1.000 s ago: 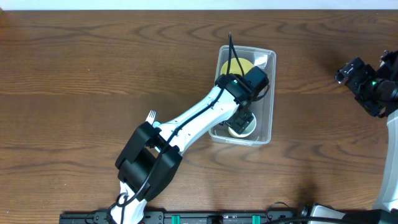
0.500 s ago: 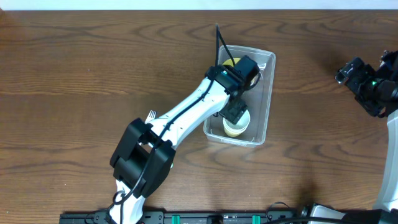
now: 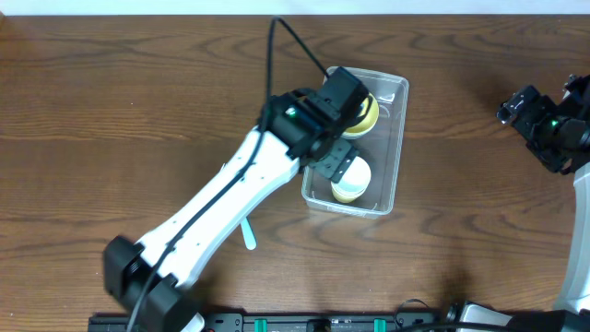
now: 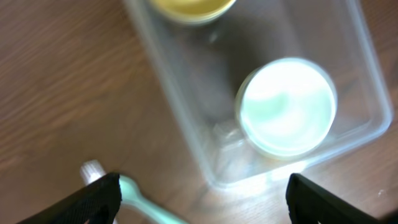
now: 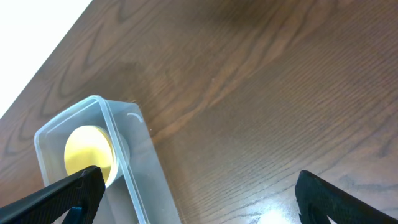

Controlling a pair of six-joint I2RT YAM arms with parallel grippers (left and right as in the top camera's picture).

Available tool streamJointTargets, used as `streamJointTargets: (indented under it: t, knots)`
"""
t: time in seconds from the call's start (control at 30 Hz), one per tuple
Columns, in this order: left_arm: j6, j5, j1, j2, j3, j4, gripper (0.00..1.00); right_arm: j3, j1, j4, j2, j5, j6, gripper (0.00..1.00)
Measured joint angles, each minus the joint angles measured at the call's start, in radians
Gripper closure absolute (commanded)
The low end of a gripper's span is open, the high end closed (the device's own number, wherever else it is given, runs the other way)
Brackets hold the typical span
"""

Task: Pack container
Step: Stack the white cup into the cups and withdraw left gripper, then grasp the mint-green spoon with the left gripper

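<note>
The clear plastic container [image 3: 398, 148] is seen on the wooden counter [image 3: 111, 111], right of centre and towards the far edge, with its long sides running from far to near. Two round vessels are held inside it: a yellow bowl [image 3: 366, 114] at the far end and a white bowl [image 3: 351, 181] at the near end, both upright. In the left wrist view the white bowl is shown close to the container's near wall, while only the rim of the yellow bowl is caught at the top edge.

The left hand [image 3: 332, 163] is positioned above the container's left side, between the two bowls. Its fingers [image 4: 93, 200] are spread wide apart and nothing is held between them.

A pale-green utensil [image 3: 247, 231] is laid flat on the counter to the left of the container, apart from it and partly covered by the left arm.

The right hand [image 5: 199, 190] is kept well away at the right edge of the counter. Its fingers [image 5: 68, 198] are likewise spread wide, with nothing gripped, and the container's far end is seen beyond them.
</note>
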State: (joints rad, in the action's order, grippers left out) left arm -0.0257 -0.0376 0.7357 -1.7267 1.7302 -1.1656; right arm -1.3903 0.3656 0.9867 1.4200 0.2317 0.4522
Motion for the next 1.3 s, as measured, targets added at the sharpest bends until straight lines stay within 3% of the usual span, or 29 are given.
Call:
streamJointTargets:
  t: [0.17,0.33,0.6,0.87,1.0,1.2,1.3]
  knots:
    - [-0.032,-0.077,-0.027,0.032,-0.005,-0.140,0.12,0.000,0.000,0.000,0.000,0.000,0.000,0.01]
    - [-0.126,-0.080,-0.175,0.030,-0.135,-0.143,0.12,0.000,0.000,0.000,0.000,0.000,0.000,0.01]
    - [-0.142,0.085,-0.421,0.021,-0.475,0.084,0.12,0.000,0.000,0.000,0.000,0.000,0.000,0.01]
    - [-0.182,0.160,-0.490,0.020,-0.720,0.315,0.13,0.000,0.000,0.000,0.000,0.000,0.000,0.01]
    - [-0.240,0.174,-0.496,0.020,-0.826,0.446,0.31,0.000,0.000,0.000,0.000,0.000,0.000,0.01]
    - [-0.289,0.163,-0.509,0.043,-0.859,0.497,0.78,0.000,0.000,0.000,0.000,0.000,0.000,0.01]
    - [-0.288,0.178,-0.510,0.043,-0.860,0.493,0.93,0.000,0.000,0.000,0.000,0.000,0.000,0.01]
